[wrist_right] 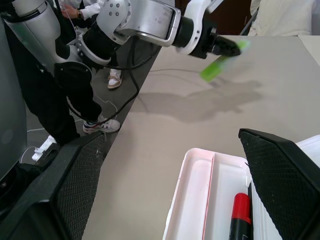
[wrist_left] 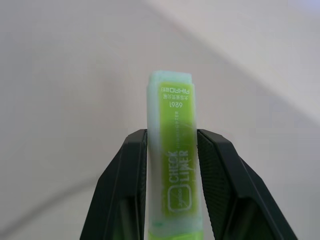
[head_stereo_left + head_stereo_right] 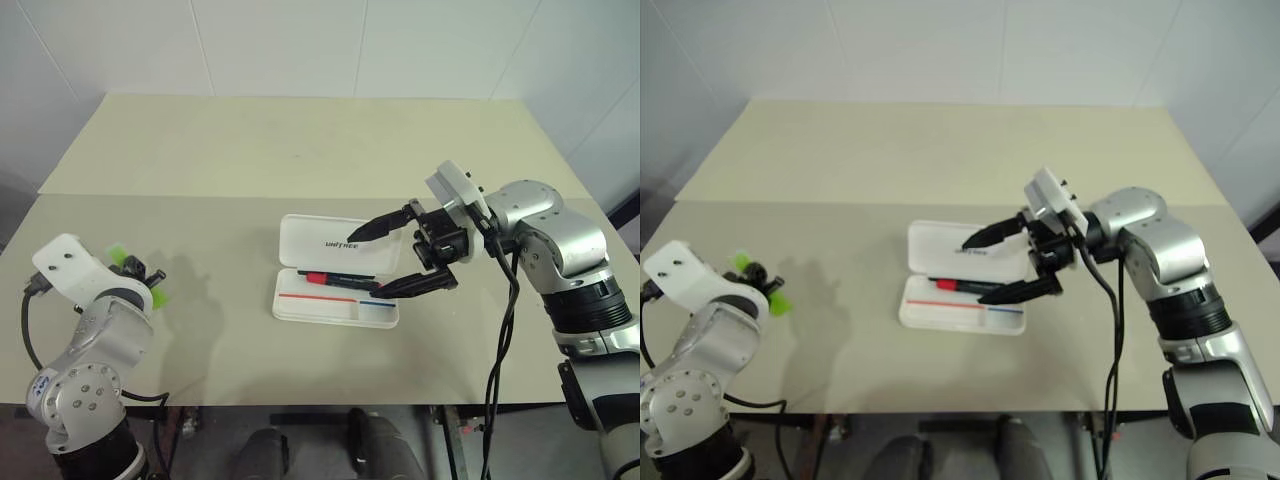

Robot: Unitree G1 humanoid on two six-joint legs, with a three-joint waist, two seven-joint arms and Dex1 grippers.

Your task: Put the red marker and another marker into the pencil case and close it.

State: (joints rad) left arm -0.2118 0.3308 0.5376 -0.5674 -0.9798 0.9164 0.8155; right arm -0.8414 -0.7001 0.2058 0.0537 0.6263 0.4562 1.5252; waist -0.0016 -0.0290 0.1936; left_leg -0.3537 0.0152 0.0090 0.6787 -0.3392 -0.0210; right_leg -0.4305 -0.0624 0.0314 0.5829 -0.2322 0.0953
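While the red marker (image 3: 330, 279) lies in the open pencil case (image 3: 338, 299) mid-table (image 3: 250, 150), the left pincer (image 2: 170, 170) grips the green highlighter (image 2: 172, 150) far left; the right pincer (image 3: 385, 257) gapes wide over the case.

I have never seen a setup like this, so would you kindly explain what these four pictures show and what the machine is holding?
This is a two-armed humanoid robot at a beige table. The two wide pictures come from cameras in its head, looking down over its arms. The other two come from a camera on each wrist, looking along that claw's black fingers.

On the table lies an open white pencil case, with the red marker already lying inside it.

The left claw is shut on a lime-green highlighter, held off the table, out to the left. The right claw hangs wide open over the case, holding nothing. From the right wrist you see the case, the marker and the other arm.
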